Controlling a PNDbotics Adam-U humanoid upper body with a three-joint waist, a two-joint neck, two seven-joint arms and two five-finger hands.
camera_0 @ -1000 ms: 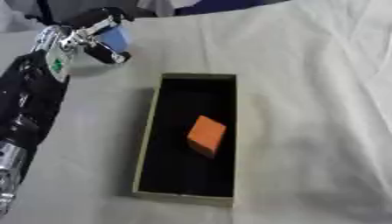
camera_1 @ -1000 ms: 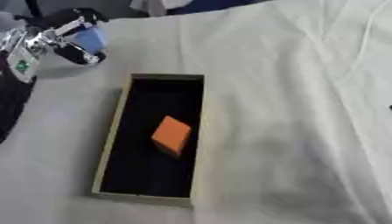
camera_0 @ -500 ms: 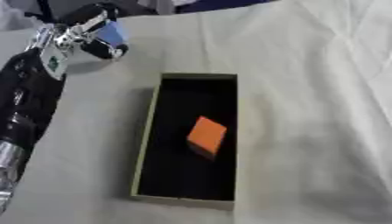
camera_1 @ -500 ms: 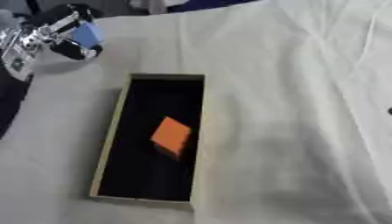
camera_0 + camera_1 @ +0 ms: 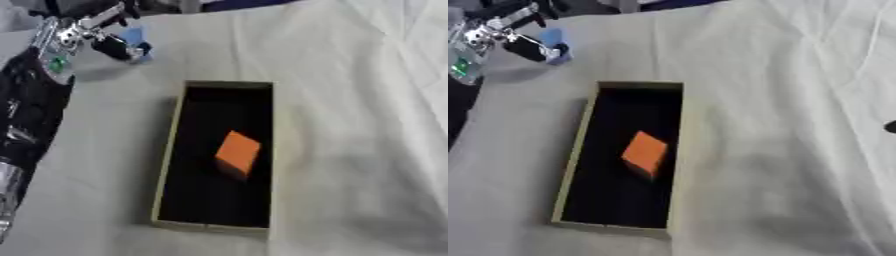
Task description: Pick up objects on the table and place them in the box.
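Note:
A long open box point(image 5: 170, 150) with tan walls and a black inside lies in the middle of the white cloth. An orange block point(image 5: 238, 151) lies tilted on its floor. Beyond the box's far left corner my left hand point(image 5: 80, 34) is curled round a small blue block point(image 5: 133, 37), which it holds a little above the cloth, with a shadow under it. My left arm point(image 5: 31, 110) comes in along the left edge. Of my right hand only a dark sliver point(image 5: 890, 127) shows at the right edge of the right eye view.
Wrinkled white cloth point(image 5: 359, 100) covers the table, with open cloth to the right of the box and in front of it. Dark shapes line the far edge behind my left hand.
My left hand has shifted slightly toward the far edge. The box and the orange block have stayed put.

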